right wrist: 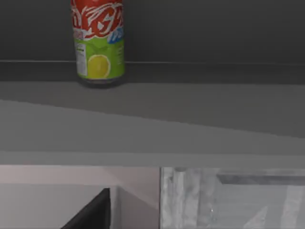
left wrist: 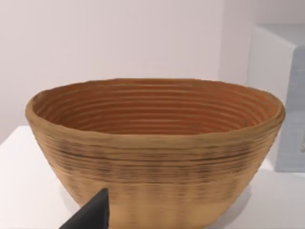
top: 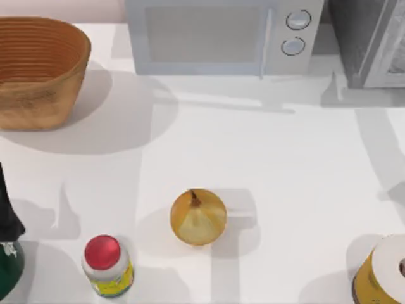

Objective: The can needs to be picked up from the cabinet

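Where the cabinet (right wrist: 152,119) shelf shows, can (right wrist: 98,43) upright inside, basket (top: 38,69) holding nothing, tool states untellable.

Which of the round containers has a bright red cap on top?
The small bottle near the table's front left edge. Its cap is red; the can on the cabinet shelf has a lemon picture, and the wicker basket is open.

The can (right wrist: 98,43) bears white lettering and a lemon picture, nothing legible.

The can (right wrist: 98,43) loses its top to the right wrist view's upper edge. From above, the cabinet (top: 370,41) is clipped at the right, the roll (top: 386,273) and dark bottle (top: 9,247) cut at the corners — we cannot read either gripper's fingers.
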You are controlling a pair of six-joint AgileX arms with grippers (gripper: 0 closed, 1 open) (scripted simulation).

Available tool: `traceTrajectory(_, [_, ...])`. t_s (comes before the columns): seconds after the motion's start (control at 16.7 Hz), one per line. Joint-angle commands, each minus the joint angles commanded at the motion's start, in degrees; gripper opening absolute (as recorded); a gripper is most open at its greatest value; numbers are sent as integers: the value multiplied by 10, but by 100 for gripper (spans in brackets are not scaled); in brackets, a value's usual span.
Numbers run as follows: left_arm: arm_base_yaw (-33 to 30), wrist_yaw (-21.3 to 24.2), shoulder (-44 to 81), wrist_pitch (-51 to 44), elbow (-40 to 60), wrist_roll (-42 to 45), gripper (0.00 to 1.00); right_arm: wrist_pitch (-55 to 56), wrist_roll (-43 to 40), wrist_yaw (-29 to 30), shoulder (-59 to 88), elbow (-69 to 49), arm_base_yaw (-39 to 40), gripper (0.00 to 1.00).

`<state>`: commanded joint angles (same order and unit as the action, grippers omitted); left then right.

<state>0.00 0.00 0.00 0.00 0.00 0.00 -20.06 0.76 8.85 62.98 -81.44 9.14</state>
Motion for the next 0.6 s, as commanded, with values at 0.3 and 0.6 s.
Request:
traceTrajectory(0.3, [0, 0, 0, 0, 0, 0, 100, -33, 1, 20, 111, -157, 13, 100])
traceTrajectory(0.6, [0, 0, 0, 0, 0, 0, 100, -39, 1, 24, 131, -184, 14, 100])
